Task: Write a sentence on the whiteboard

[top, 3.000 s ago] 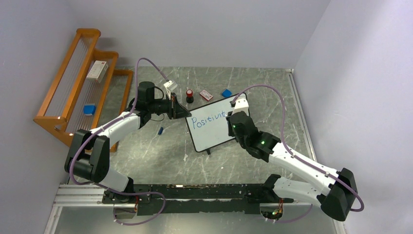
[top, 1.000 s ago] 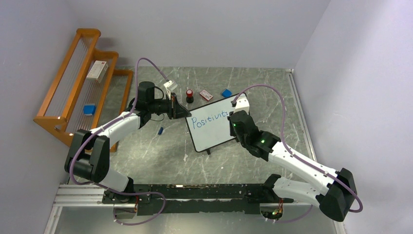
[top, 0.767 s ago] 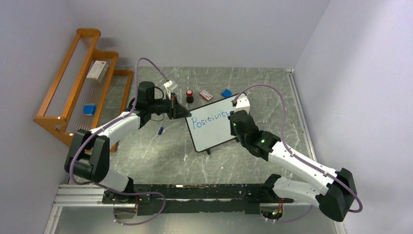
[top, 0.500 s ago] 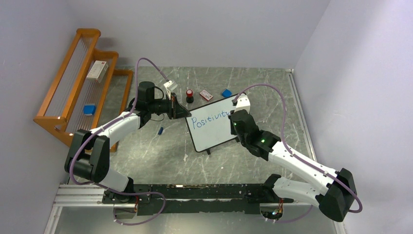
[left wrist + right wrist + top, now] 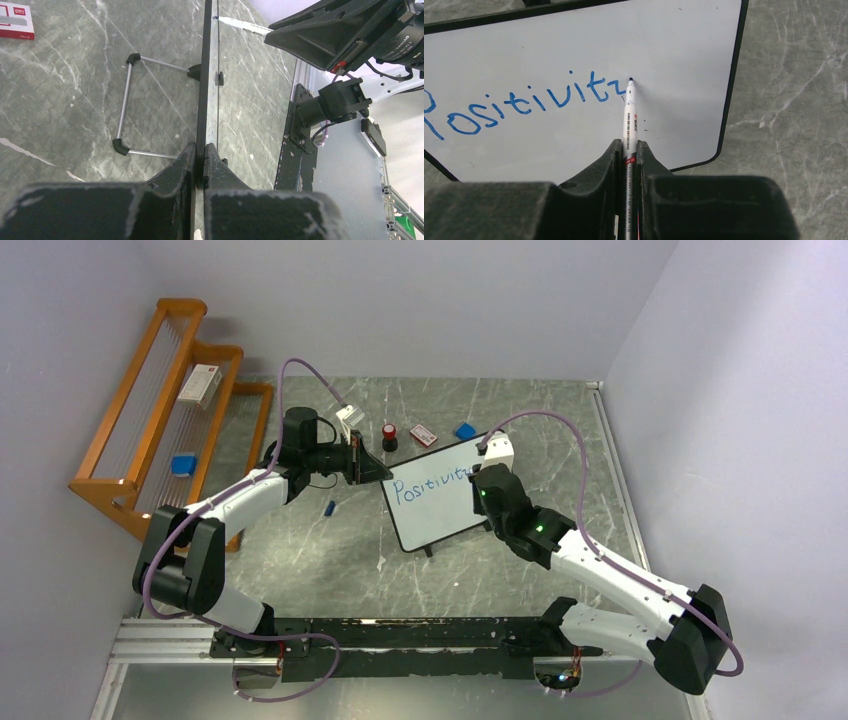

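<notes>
The whiteboard (image 5: 435,515) stands tilted on the marble table, its black-framed left edge (image 5: 202,75) pinched in my shut left gripper (image 5: 201,150), which reaches in from the left (image 5: 383,471). My right gripper (image 5: 629,146) is shut on a white marker pen (image 5: 630,117) whose dark tip touches the board just right of the last blue letters. The sentence (image 5: 524,102) reads "Positivit" plus a fresh stroke, in one line across the board's upper part (image 5: 430,483). In the top view my right gripper (image 5: 480,483) hangs over the board's right half.
A wooden rack (image 5: 150,430) stands at the left, holding a box (image 5: 200,385) and a blue block (image 5: 182,465). Behind the board lie a red-capped item (image 5: 389,435), a red-white box (image 5: 424,435) and a blue block (image 5: 465,430). A small blue piece (image 5: 329,508) lies left of the board.
My right gripper has crept a little to the right along the board with the marker, and the blue writing has grown by a stroke. The left arm and board have not moved.
</notes>
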You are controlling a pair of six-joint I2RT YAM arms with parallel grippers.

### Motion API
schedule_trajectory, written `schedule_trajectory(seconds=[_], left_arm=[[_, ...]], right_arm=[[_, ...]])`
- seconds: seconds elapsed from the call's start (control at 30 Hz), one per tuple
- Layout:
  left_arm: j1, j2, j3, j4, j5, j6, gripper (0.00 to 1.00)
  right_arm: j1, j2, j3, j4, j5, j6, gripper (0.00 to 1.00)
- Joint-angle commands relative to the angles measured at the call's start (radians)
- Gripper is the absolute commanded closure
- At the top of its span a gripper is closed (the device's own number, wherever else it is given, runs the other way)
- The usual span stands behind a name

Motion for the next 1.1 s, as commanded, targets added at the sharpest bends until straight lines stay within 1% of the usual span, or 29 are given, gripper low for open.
schedule_trajectory(seconds=[0.0,0.2,0.67,1.07], left_arm=[[-0.003,0.037,-0.002,-0.073,-0.046,0.057,0.95],[-0.003,0.034,-0.002,-0.076,-0.050,0.059,0.95],[-0.003,0.035,-0.002,-0.076,-0.051,0.058,0.95],[-0.003,0.033,-0.002,-0.077,-0.052,0.059,0.95]], right_arm=[[-0.012,0.005,0.020,0.048,0.008,-0.007,1.00],[-0.014,0.007,0.028,0.045,0.003,-0.010,1.00],[-0.015,0.013,0.007,-0.064,-0.049,0.055,1.00],[-0.014,0.016,0.004,-0.103,-0.060,0.074,1.00]])
